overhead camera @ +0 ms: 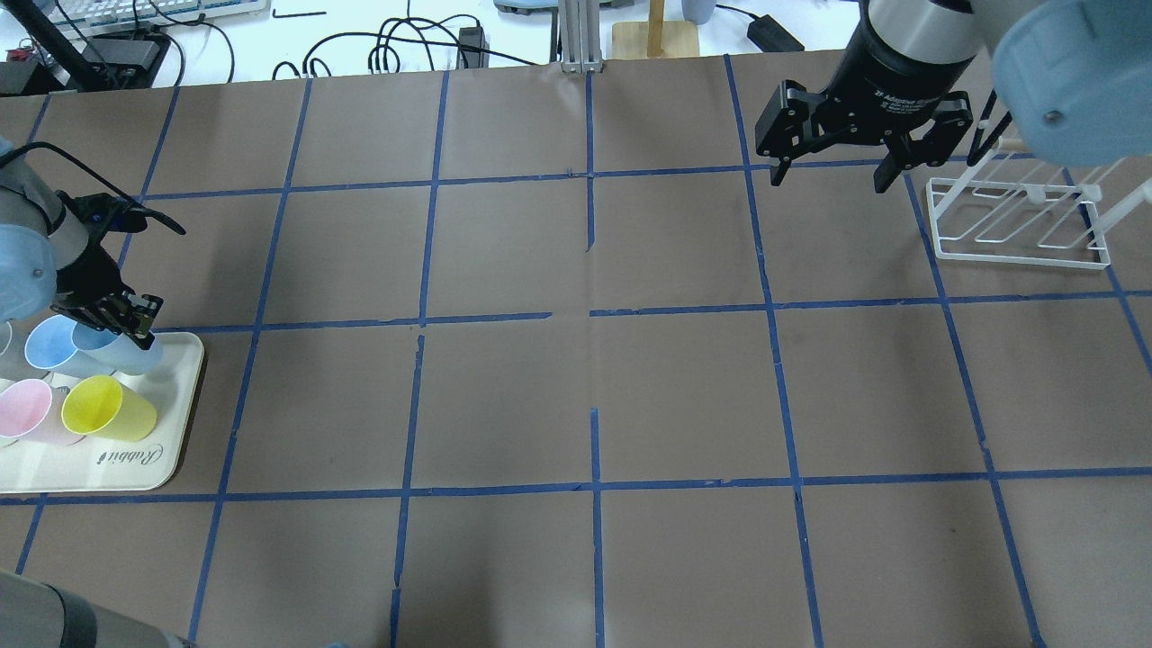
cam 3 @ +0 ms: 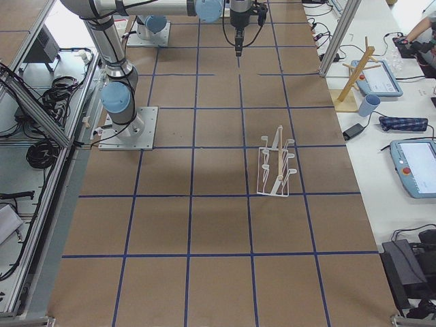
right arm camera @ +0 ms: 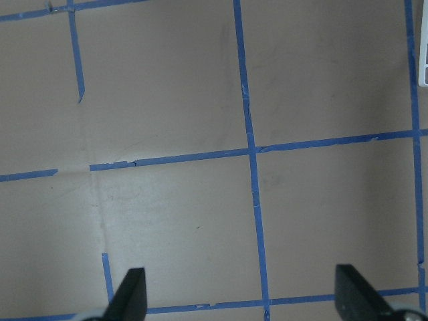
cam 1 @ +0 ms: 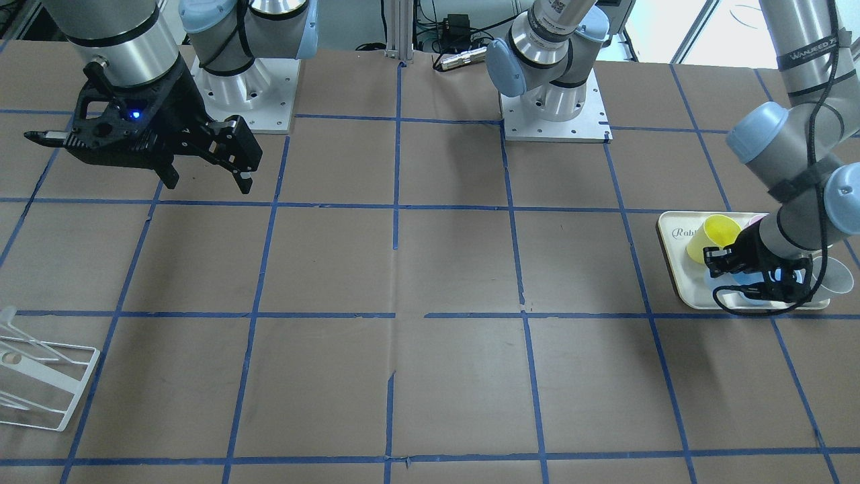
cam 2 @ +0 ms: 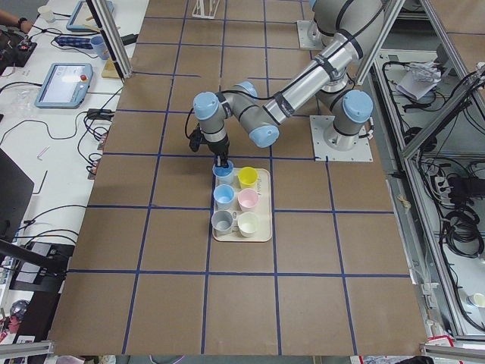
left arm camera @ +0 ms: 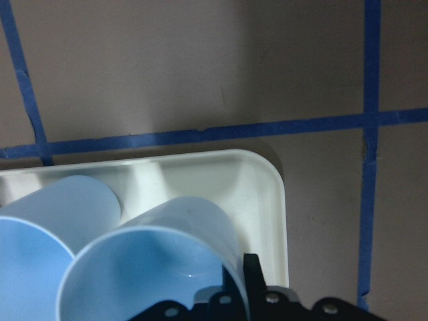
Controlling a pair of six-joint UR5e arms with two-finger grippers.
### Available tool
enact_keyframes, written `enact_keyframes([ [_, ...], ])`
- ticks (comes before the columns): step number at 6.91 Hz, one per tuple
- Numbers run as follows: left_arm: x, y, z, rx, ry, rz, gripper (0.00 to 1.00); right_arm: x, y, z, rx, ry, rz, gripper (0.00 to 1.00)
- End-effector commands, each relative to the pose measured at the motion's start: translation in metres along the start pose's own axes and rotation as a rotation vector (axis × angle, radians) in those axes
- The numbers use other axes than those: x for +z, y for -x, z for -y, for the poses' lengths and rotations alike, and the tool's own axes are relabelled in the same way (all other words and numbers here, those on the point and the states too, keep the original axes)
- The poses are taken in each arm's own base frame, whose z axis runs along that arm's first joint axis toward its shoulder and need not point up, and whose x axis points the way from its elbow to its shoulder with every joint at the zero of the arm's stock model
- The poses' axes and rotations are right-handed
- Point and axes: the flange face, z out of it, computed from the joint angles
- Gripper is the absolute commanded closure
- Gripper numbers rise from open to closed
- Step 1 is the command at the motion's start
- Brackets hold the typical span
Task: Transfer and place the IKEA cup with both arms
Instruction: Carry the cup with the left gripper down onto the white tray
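Brown paper covers your desk [overhead camera: 684, 387]. On a cream rounded tray [overhead camera: 180, 396], you see the left end effector [overhead camera: 133, 329] clenched on the pale sky-blue plastic tumbler [overhead camera: 137, 358]; the right end effector [overhead camera: 826, 182] hangs released.

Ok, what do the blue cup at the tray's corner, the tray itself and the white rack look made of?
IKEA cup: likely plastic; smooth, pale blue, thin-walled, with a soft sheen. Tray: probably plastic or melamine; glossy cream, with a moulded rounded rim. Rack: looks like thin metal wire with a white coating, though the pictures leave that open.
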Motion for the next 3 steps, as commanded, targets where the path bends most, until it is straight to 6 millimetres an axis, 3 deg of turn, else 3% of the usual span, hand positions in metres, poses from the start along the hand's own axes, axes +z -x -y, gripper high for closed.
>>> enact_keyframes([
  [1, 0.0106, 0.0002, -0.002, 0.011, -0.007, 0.008, 1.0, 0.0005, 0.0001, -0.0001, 0.004, 0.001, 0.001, 0.0],
  [2, 0.0146, -0.0016, -0.0031, 0.028, -0.002, 0.003, 0.95, 0.0005, 0.0001, -0.0001, 0.004, 0.001, 0.001, 0.0],
  [3, 0.0145, -0.0019, -0.0036, 0.049, -0.002, 0.003, 0.79, 0.0013, 0.0001, 0.0003, 0.004, 0.003, 0.001, 0.0],
])
